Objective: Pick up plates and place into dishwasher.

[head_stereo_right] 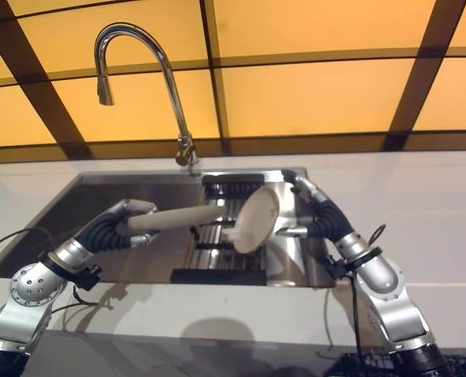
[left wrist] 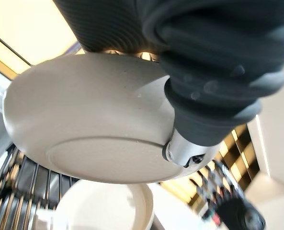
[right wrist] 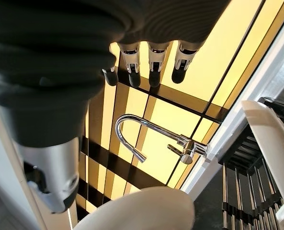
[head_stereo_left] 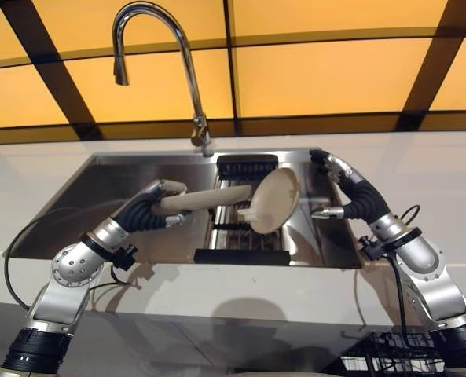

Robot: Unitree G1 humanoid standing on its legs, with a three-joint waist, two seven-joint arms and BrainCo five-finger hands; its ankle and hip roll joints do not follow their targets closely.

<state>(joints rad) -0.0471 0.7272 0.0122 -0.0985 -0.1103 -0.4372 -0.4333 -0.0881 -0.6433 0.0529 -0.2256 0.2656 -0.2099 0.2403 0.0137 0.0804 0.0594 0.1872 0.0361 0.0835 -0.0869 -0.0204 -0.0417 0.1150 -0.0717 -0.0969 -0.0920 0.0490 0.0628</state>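
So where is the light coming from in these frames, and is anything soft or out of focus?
Eye views: the orange backlit wall panels glow brightly, and the faucet shows bright highlights. Left wrist view: the plate held by the left hand is sharp, while the background at lower right is blurred. Right wrist view: the near plate rim is soft.

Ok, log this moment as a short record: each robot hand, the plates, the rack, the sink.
left robot hand: over the sink, curled round a plate's rim
held plate: beige, held roughly flat, reaching toward the rack
second plate: beige, propped on edge in the rack, tilted
rack: black, sitting in the sink's right part
right robot hand: beside the tilted plate, fingers straight, holding nothing
sink: steel, set in a white counter
tap: curved, chrome, behind the sink
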